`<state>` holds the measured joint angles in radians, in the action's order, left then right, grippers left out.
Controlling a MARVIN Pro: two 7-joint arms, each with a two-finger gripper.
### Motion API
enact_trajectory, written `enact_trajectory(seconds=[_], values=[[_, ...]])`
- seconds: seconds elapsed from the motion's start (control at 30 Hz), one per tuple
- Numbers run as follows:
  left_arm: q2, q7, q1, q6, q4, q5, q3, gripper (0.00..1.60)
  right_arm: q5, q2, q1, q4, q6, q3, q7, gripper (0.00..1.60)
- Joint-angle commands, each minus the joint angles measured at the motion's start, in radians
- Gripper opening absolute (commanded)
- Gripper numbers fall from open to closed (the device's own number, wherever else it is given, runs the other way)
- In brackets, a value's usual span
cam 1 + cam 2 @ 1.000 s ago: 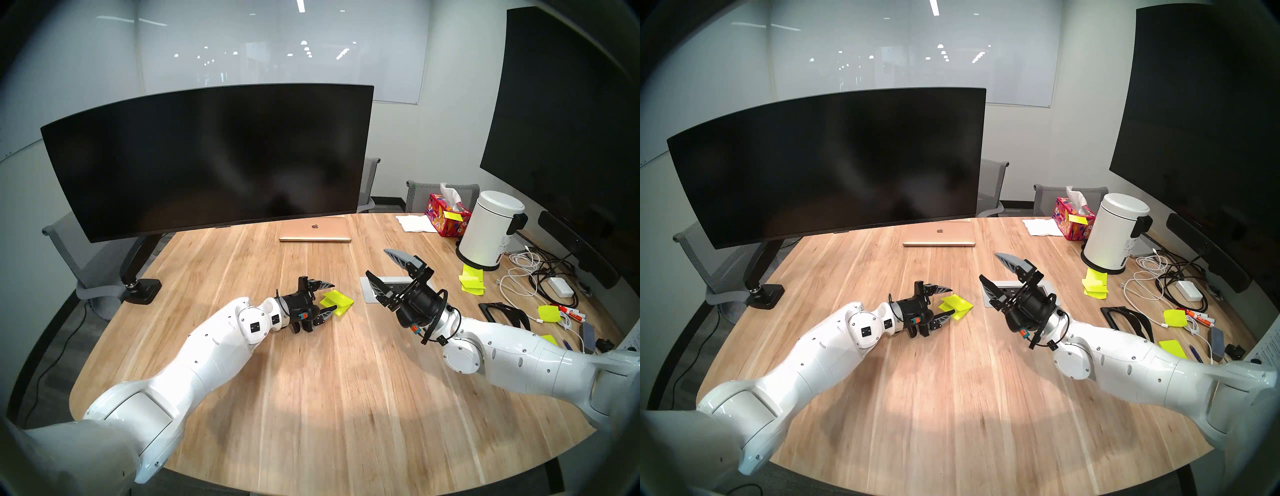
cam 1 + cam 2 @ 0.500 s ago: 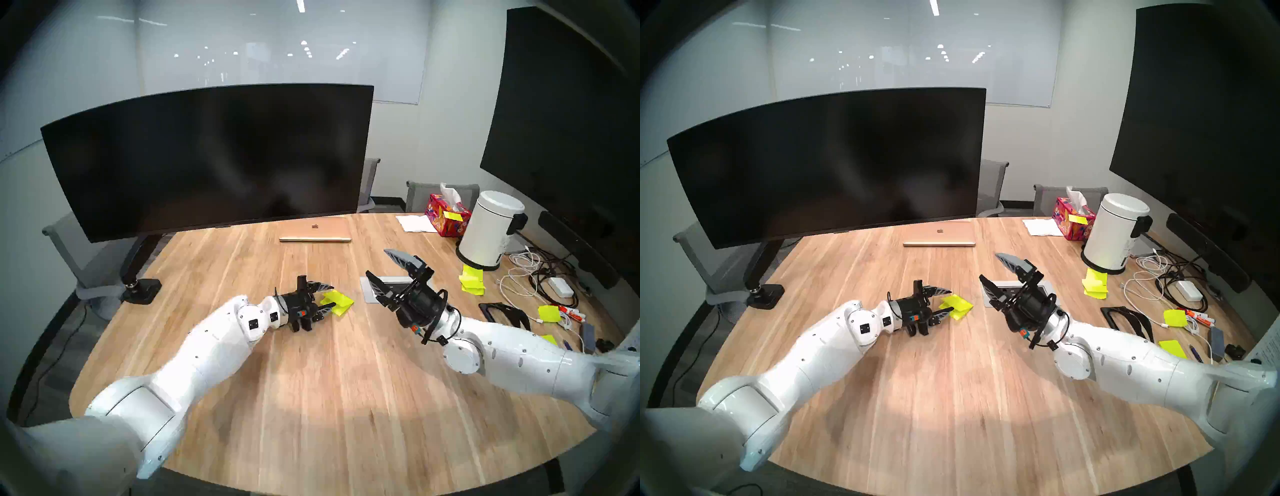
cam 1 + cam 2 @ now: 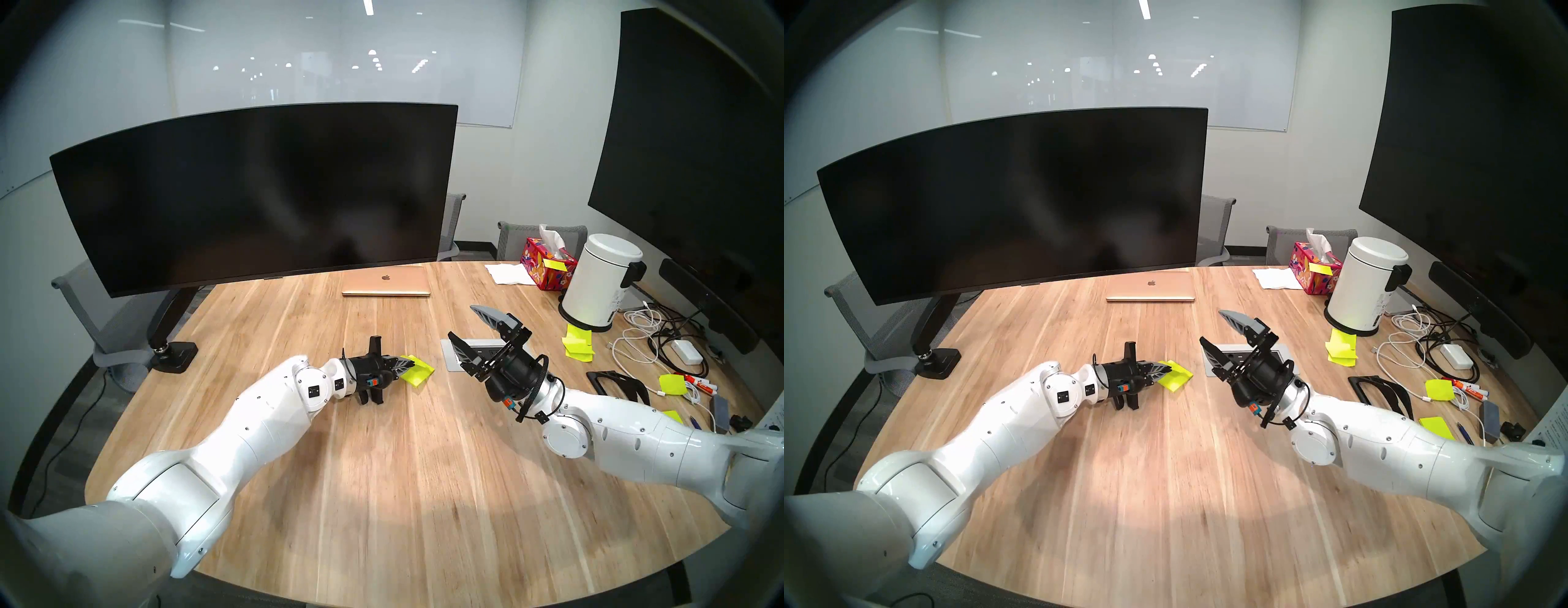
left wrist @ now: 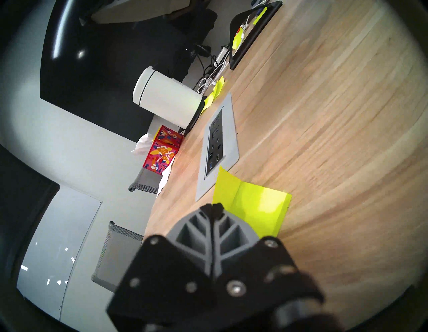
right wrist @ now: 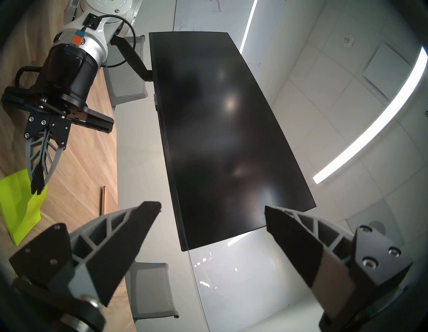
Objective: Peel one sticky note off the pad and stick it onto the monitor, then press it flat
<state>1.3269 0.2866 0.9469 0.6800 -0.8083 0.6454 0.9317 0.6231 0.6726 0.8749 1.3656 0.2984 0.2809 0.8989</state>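
Note:
The neon yellow-green pad (image 3: 421, 374) (image 3: 1176, 378) lies mid-table in front of the wide curved black monitor (image 3: 254, 199) (image 3: 1013, 204) (image 5: 220, 139). Its top sticky note (image 4: 225, 187) is bent up along one side. My left gripper (image 3: 409, 363) (image 3: 1168, 368) (image 4: 213, 205) (image 5: 37, 189) lies low over the table, its fingers pressed together on that raised edge. To the right of the pad, my right gripper (image 3: 462, 321) (image 3: 1211, 326) (image 5: 213, 205) hovers above the table, wide open and holding nothing, pointing up toward the monitor.
A shut gold laptop (image 3: 386, 282) lies under the monitor. A grey socket plate (image 3: 449, 358) sits under my right gripper. At the right stand a white bin (image 3: 598, 280), a tissue box (image 3: 547, 267), loose yellow-green notes (image 3: 578, 344) and cables (image 3: 649, 339). The monitor arm's base (image 3: 174, 352) is clamped at the left.
My left gripper has gone from open around the note's raised edge to shut on it, and its wrist has turned and edged toward the pad. The right arm has not moved.

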Motion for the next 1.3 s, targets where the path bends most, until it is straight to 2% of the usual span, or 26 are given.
enact_trajectory(seconds=[0.0,0.3,0.4,0.97,1.1,1.27], values=[[0.006,0.021,0.004,0.005,0.015,-0.021,0.003,0.0,-0.002,0.002,-0.011,0.009,0.001,0.011,0.009,1.6],[-0.004,0.044,0.005,0.016,0.024,-0.047,0.003,0.0,-0.002,0.002,-0.011,0.009,0.001,0.011,0.009,1.6],[0.004,0.039,0.001,0.027,0.059,-0.056,0.003,0.0,-0.002,0.002,-0.011,0.009,0.001,0.011,0.009,1.6],[-0.021,0.031,0.013,0.051,0.067,-0.109,0.01,0.0,-0.002,0.002,-0.011,0.009,0.001,0.011,0.009,1.6],[-0.029,0.04,0.018,0.058,0.063,-0.127,0.012,0.0,-0.002,0.002,-0.011,0.009,0.001,0.011,0.009,1.6],[-0.058,0.072,0.047,0.054,0.009,-0.154,0.007,0.0,-0.002,0.002,-0.011,0.009,0.001,0.011,0.009,1.6]])
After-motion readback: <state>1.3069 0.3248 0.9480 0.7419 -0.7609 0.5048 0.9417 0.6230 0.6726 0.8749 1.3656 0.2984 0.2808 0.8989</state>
